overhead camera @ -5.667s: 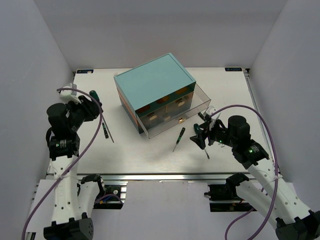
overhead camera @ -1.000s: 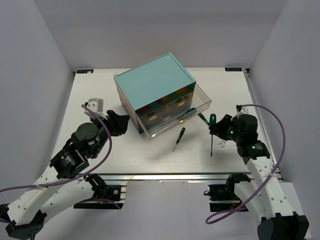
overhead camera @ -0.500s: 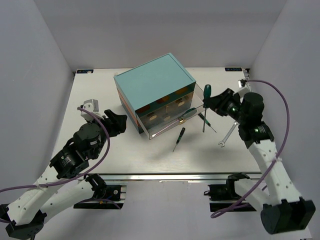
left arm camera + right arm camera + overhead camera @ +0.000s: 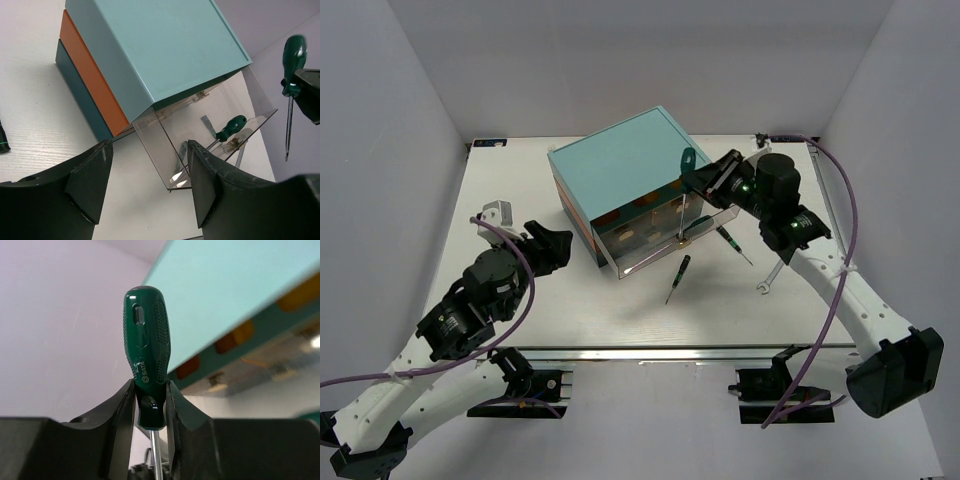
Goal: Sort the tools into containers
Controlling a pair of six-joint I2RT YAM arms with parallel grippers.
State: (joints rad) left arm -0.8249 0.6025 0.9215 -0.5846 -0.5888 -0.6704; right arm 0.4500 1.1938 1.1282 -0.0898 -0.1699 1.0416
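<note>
The right hand (image 4: 151, 407) is clamped on the neck of a green-handled screwdriver (image 4: 147, 340), holding it upright with the handle up and the thin shaft pointing down. It hangs beside the right end of the teal-topped chest (image 4: 625, 160), and from above its tip lines up with the pulled-out clear drawer (image 4: 725, 205). A second screwdriver (image 4: 231, 127) lies inside that drawer. On the bench (image 4: 620, 310), a small screwdriver (image 4: 677, 277) lies just near of the drawer, another (image 4: 732, 243) lies at the drawer's right, and the wrench (image 4: 770, 274) lies further right. The left hand (image 4: 149, 165) hovers left of the chest, fingers apart and holding nothing.
</note>
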